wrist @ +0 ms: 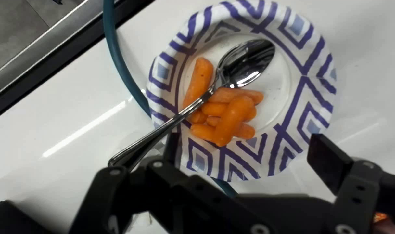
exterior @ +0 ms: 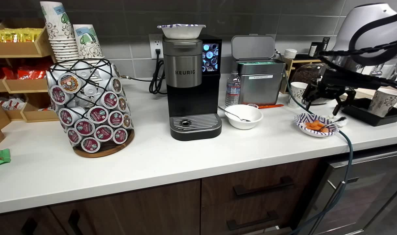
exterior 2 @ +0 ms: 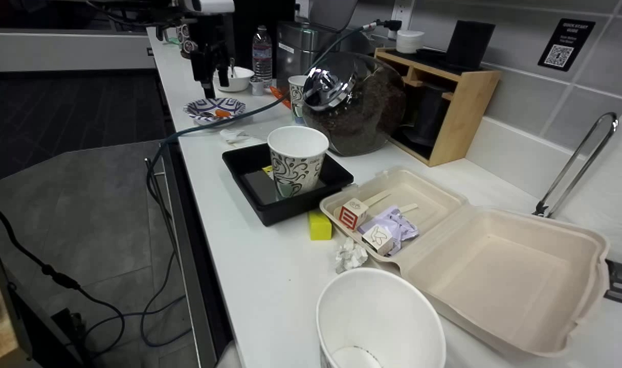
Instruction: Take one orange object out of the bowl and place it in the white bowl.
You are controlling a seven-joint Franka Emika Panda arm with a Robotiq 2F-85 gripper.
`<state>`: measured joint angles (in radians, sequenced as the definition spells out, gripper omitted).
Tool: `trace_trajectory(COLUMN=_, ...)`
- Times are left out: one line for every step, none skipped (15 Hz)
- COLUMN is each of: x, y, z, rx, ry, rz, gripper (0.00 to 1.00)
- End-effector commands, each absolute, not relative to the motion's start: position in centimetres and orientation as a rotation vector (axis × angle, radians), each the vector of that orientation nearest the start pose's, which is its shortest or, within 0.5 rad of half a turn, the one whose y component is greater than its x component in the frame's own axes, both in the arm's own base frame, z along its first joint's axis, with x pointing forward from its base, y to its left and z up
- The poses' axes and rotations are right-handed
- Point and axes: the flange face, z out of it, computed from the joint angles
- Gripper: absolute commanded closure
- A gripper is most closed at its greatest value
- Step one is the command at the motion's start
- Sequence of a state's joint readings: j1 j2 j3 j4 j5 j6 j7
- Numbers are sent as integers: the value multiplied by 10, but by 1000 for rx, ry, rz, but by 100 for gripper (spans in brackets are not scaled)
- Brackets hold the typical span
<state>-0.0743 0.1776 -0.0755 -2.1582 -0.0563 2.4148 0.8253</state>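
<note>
hand (wrist: 249, 156) is spread wide abv patterned bowl (wrist: 309, 97) w/ carrots (wrist: 231, 120) & spoon (wrist: 197, 102), white bowl (exterior: 253, 112) apart frm it.

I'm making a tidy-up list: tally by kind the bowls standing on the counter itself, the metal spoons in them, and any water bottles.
Purple-and-white patterned round bowl: 1
Plain white round bowl: 1
Shiny silver metal spoons: 2
Clear labelled water bottle: 1
Total: 5

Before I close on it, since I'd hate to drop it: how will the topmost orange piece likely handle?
The topmost orange piece looks compact and firm, so it probably won't sag. With rounded sides, it might roll between the fingers. Lying across other orange pieces, it could shift if pushed.
</note>
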Motion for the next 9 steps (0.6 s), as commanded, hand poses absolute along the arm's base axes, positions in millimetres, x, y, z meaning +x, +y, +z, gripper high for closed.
trace_trajectory(x=563, y=-88, z=318, rx=-2833, ry=1412, rz=-132, gripper=0)
trace_trajectory(x=564, y=-90, z=315, rx=-2839, ry=1406, rz=-126, gripper=0)
trace_trajectory(x=565, y=-90, z=314, rx=-2841, ry=1403, rz=-125, gripper=0)
trace_trajectory(x=567, y=-89, z=312, rx=-2845, ry=1412, rz=-132, gripper=0)
trace_trajectory(x=569, y=-88, z=306, rx=-2852, ry=1420, rz=-113, gripper=0)
trace_trajectory(x=570, y=-87, z=302, rx=-2850, ry=1431, rz=-112, gripper=0)
trace_trajectory(x=570, y=-86, z=296, rx=-2847, ry=1429, rz=-93, gripper=2)
trace_trajectory(x=570, y=-85, z=293, rx=-2843, ry=1426, rz=-75, gripper=14)
trace_trajectory(x=570, y=-84, z=290, rx=-2835, ry=1425, rz=-66, gripper=24)
